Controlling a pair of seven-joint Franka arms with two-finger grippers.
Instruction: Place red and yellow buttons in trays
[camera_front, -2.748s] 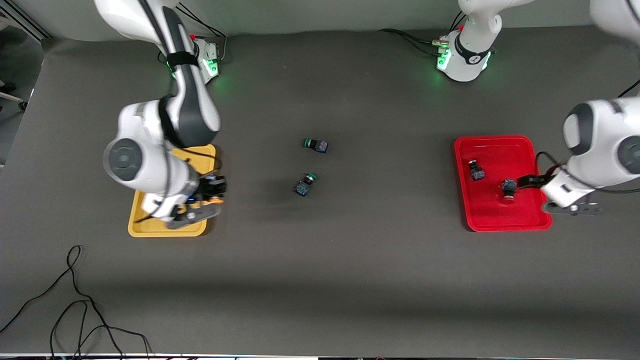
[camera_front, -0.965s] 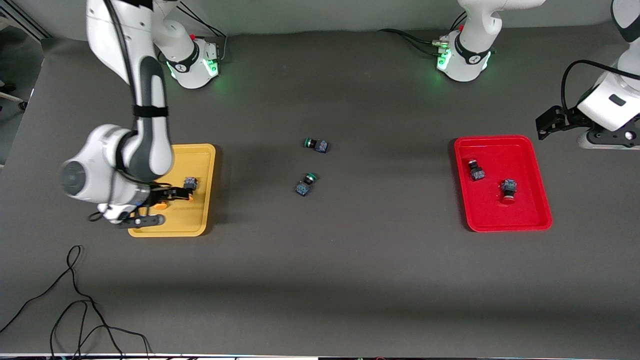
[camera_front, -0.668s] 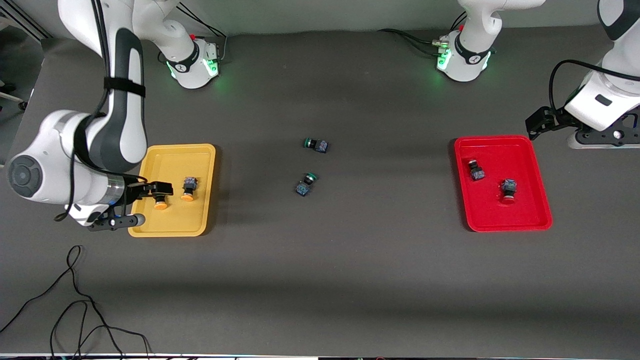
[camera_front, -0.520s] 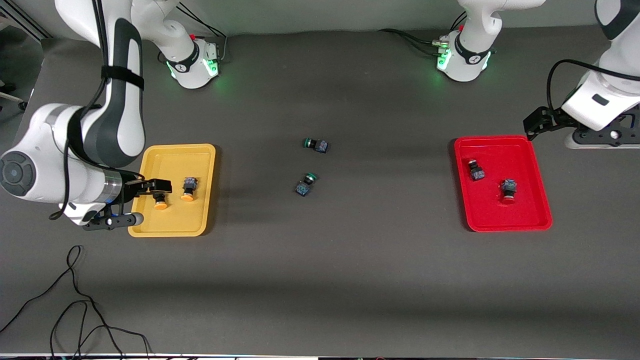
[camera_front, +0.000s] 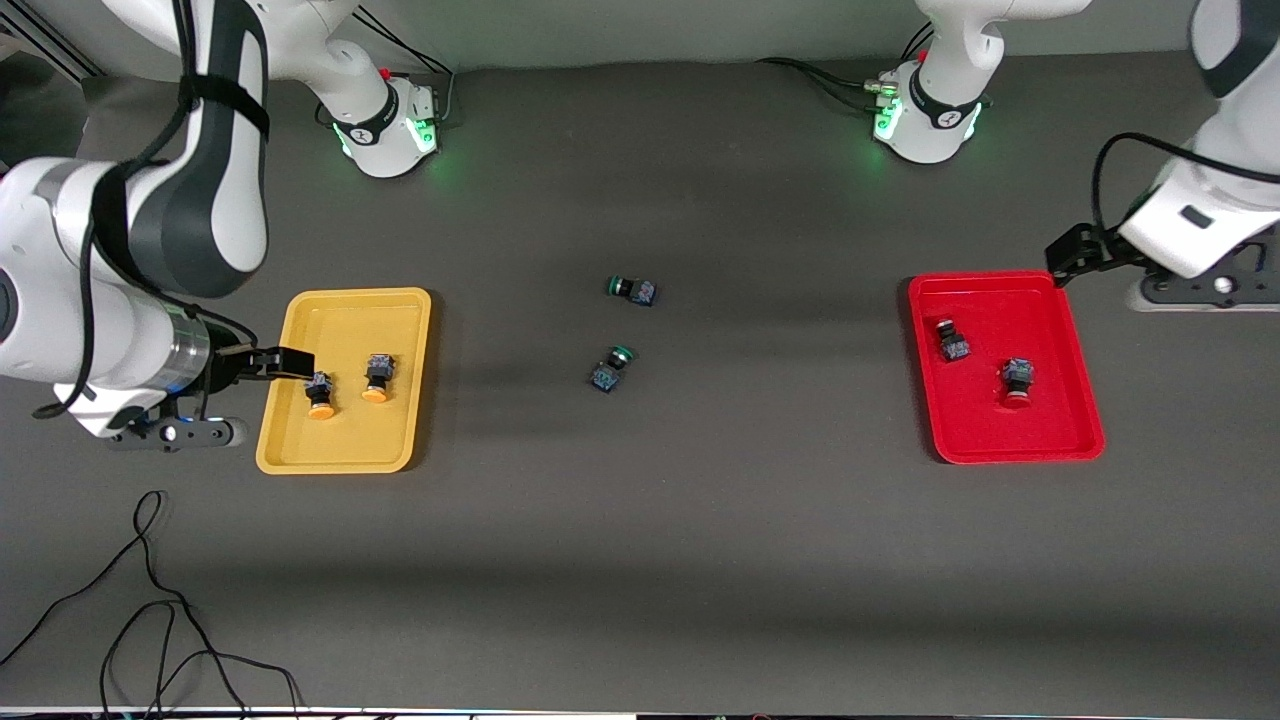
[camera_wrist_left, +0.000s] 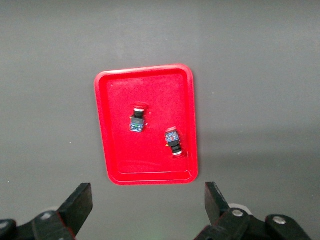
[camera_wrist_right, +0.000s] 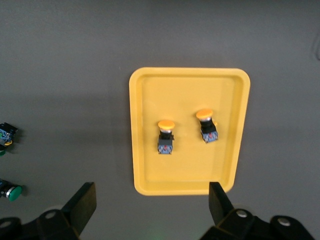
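While the right gripper (camera_wrist_right: 150, 207) had drawn clear of the yellow tray (camera_front: 400, 300) toward the right arm's end of the table, jaws spread wide and empty, it left both yellow buttons (camera_front: 320, 393) lying in that tray, one (camera_front: 377, 378) beside the other. Likewise the left gripper (camera_wrist_left: 147, 207) had pulled away, wide open with nothing held, past the red tray (camera_front: 1085, 440) where the two red buttons (camera_front: 951, 340) (camera_front: 1017, 379) lay near each other. With all four in trays and only the green buttons (camera_front: 632, 290) (camera_front: 610, 367) out at mid-table, the task looked finished.

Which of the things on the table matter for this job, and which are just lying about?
Job: yellow tray holding two yellow buttons; red tray holding two red buttons.
Lying about: two green buttons mid-table; black cable.
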